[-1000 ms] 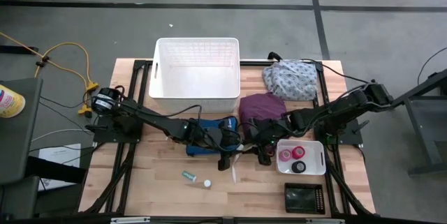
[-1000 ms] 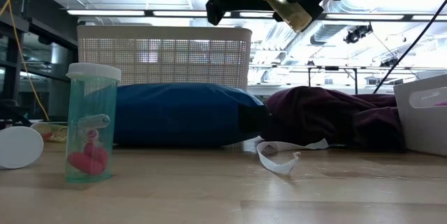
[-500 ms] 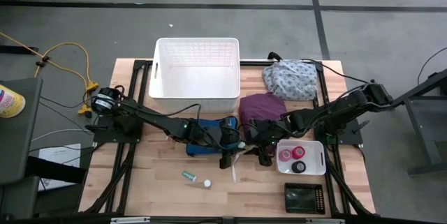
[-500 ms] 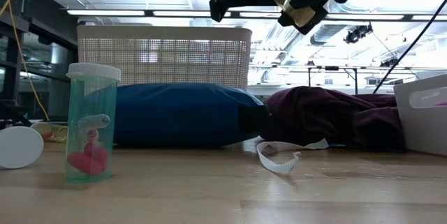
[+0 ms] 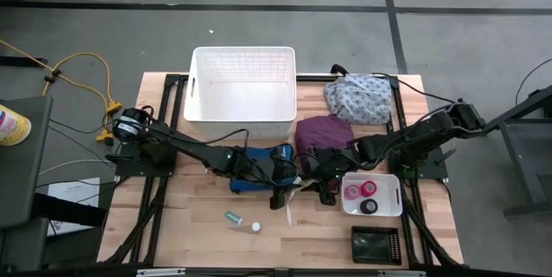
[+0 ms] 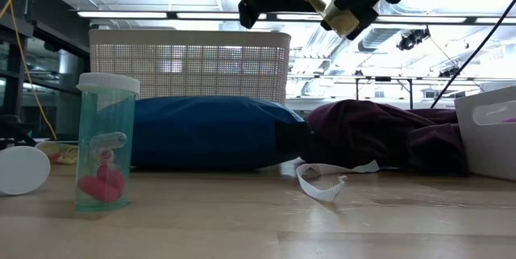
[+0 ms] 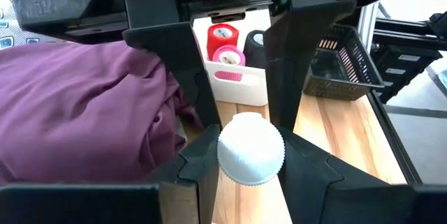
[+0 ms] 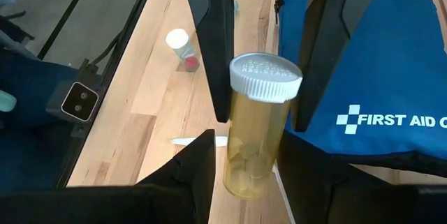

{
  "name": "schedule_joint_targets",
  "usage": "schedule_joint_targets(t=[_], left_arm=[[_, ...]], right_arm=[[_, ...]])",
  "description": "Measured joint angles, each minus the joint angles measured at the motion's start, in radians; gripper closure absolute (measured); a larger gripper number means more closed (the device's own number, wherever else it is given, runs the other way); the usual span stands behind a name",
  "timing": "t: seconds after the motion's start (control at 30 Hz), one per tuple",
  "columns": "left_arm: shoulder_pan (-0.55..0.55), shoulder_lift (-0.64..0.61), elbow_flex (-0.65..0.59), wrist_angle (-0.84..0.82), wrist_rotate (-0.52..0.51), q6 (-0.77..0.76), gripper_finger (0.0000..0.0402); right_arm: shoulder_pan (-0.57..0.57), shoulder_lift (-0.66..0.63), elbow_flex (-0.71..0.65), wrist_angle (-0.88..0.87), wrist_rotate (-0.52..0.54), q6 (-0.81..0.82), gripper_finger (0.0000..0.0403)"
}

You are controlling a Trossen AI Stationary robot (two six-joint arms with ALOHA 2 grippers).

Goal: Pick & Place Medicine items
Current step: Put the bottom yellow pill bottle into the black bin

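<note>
On the table's left side stands a greenish vial (image 6: 106, 141) with something pink inside. My left gripper (image 7: 251, 151) and right gripper (image 8: 260, 130) both clamp one yellowish pill bottle (image 8: 256, 130) – it is in the air. The small white bin (image 5: 373, 195) holds bandage rolls (image 5: 360, 192) – pink, red, black.

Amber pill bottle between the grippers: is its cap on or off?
On. The white ribbed cap sits on the amber pill bottle, held between both grippers' fingers.
</note>
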Motion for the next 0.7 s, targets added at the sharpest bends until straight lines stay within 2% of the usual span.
schedule_joint_targets(t=[0.23,0.53,0.7], left_arm=[[0.000,0.000,0.000,0.000,0.001,-0.002,0.0282],[-0.001,0.000,0.000,0.002,0.002,-0.002,0.0282],[-0.001,0.000,0.000,0.002,0.002,0.007,0.0282]], right_arm=[[0.000,0.000,0.000,0.000,-0.009,0.000,0.0270],[-0.001,0.000,0.000,0.000,-0.015,0.002,0.0318],[-0.001,0.000,0.000,0.000,-0.016,0.002,0.0316]])
